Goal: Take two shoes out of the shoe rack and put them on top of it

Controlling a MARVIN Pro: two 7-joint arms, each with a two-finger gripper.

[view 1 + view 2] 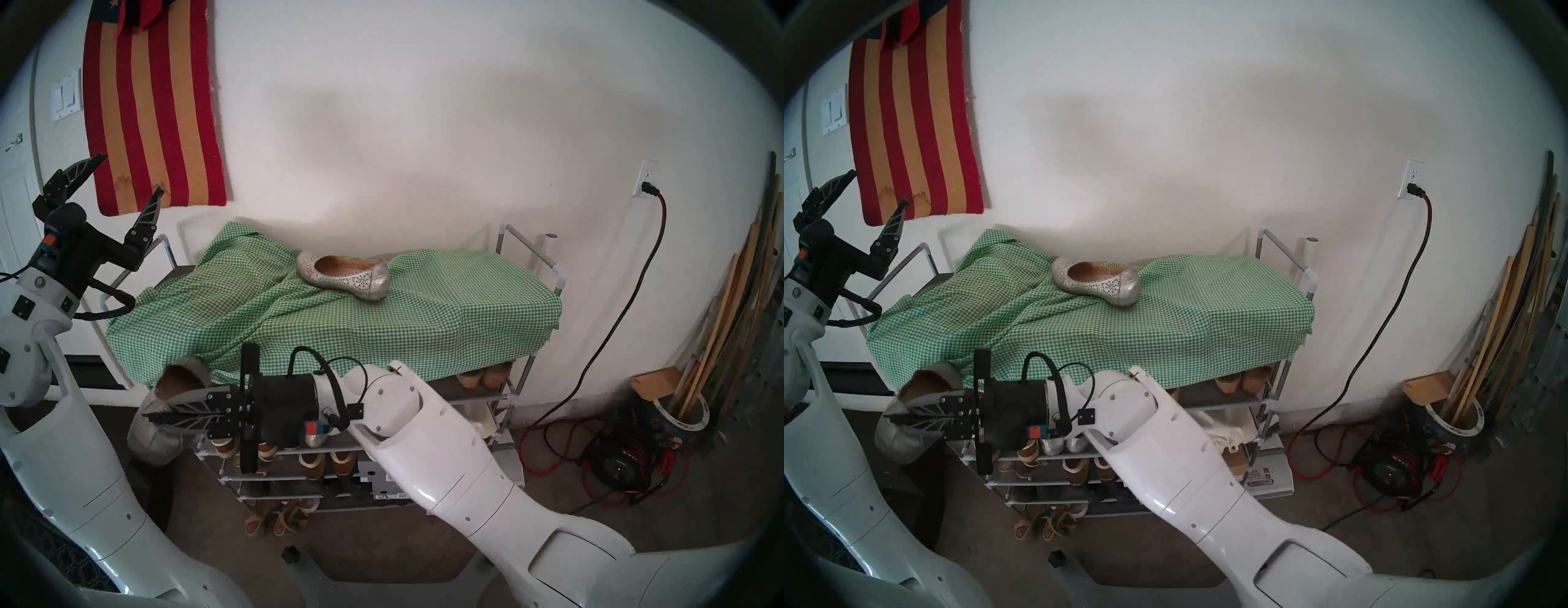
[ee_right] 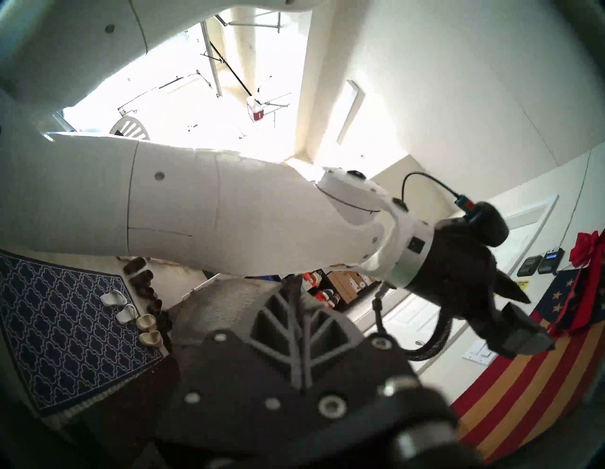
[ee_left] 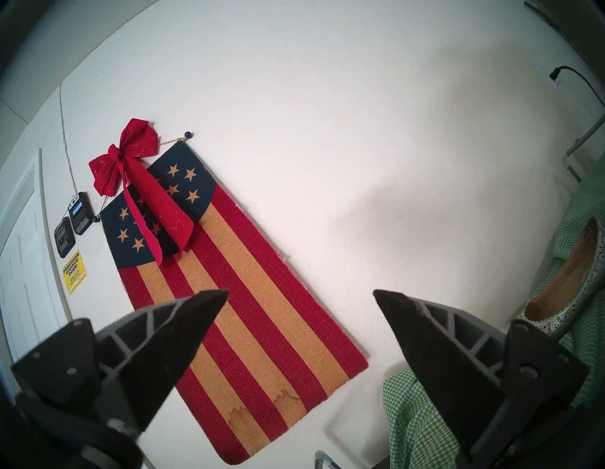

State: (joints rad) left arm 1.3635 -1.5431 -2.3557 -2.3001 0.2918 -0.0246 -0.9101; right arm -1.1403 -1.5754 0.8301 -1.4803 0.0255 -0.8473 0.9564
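Note:
One silver perforated flat (image 1: 343,274) (image 1: 1098,280) lies on its sole on the green checked cloth (image 1: 382,322) that covers the top of the grey shoe rack (image 1: 532,250). It also shows at the right edge of the left wrist view (image 3: 556,285). My right gripper (image 1: 169,409) (image 1: 907,414) is shut on the second silver flat (image 1: 169,382) (image 1: 919,388). It holds the flat in the air off the rack's front left corner, below the top. My left gripper (image 1: 130,174) (image 3: 301,291) is open and empty, raised above the rack's left rail.
Several other shoes (image 1: 322,460) stand on the lower tiers. A striped flag (image 1: 152,106) hangs on the wall at the left. A red cord and reel (image 1: 615,463), a bucket of wooden sticks (image 1: 687,407) and a blue patterned rug (image 2: 65,327) are on the floor.

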